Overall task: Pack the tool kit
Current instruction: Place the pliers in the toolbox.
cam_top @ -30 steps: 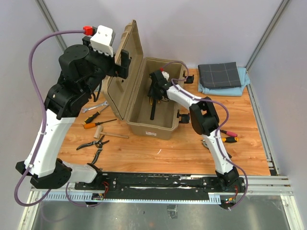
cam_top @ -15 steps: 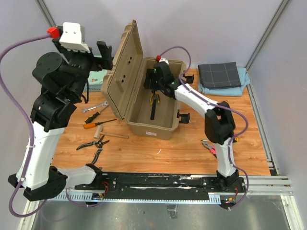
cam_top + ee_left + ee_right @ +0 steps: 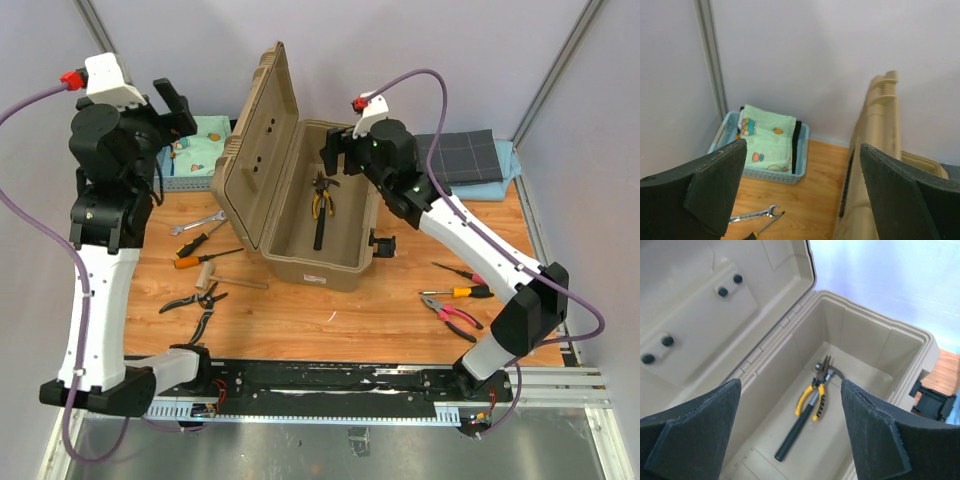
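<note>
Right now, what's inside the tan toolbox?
Yellow-handled pliers and a black-handled hammer, overlapping on the toolbox floor. Nothing else shows. The floor's near end is covered: by the front wall from above, and by the fingers of the right gripper in the wrist view.

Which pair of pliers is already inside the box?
The yellow-handled pliers, lying with the hammer in the toolbox; the red pair and black ones lie on the table.

The top camera is looking down from high at the near side over the whole counter (image 3: 380, 310). The left wrist camera is facing the back wall (image 3: 815, 60); the right one is peering closely into the toolbox (image 3: 860, 340). All three are sharing that toolbox's raised lid (image 3: 880, 145).
</note>
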Robot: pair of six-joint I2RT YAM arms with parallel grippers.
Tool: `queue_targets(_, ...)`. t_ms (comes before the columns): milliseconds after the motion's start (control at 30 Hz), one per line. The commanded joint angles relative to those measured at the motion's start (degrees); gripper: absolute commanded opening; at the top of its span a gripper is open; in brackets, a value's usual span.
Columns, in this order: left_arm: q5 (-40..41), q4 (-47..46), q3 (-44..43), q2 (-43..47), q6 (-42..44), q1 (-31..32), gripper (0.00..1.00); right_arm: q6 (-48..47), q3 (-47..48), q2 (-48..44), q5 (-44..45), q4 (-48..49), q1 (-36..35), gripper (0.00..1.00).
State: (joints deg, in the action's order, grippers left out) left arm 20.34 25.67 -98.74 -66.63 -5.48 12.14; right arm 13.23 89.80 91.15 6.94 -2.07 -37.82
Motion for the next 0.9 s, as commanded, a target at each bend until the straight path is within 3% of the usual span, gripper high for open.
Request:
queue_targets(0, -15.36, 3.78, 3.05, -1.58, -9.68, -13.35, 0.99, -6.68, -3.54, -3.43, 1.4, -1.08, -0.53, 0.82)
queue_targets(100, -24.74, 4.51, 6.28, -3.31, -13.76, -23.16, 0.99, -7.55, -5.32, -6.36, 2.1, -1.22, -0.57, 0.81)
queue_targets(233, -32.62, 4.38, 9.62, -5.26, -17.12, -29.23, 0.99, -8.91, -7.32, -9.27, 3.9, -1.22, -0.52, 0.81)
queue_targets(433, -38.02, 4.31, 16.9, -6.26, -20.36, -30.14, 0.99, -9.71, -8.74, -11.36, 5.6, -1.53, -0.54, 0.82)
queue_targets(600, -43.2, 0.89, 31.38, -5.67, -25.3, -30.81, 0.96, -9.72, -10.06, -12.28, 6.25, -1.62, -0.54, 0.81)
queue_targets(867, -41.16, -3.69, 45.32, -5.06, -32.8, -31.26, 0.89, -9.64, -11.58, -13.23, 7.3, -1.98, -0.55, 0.82)
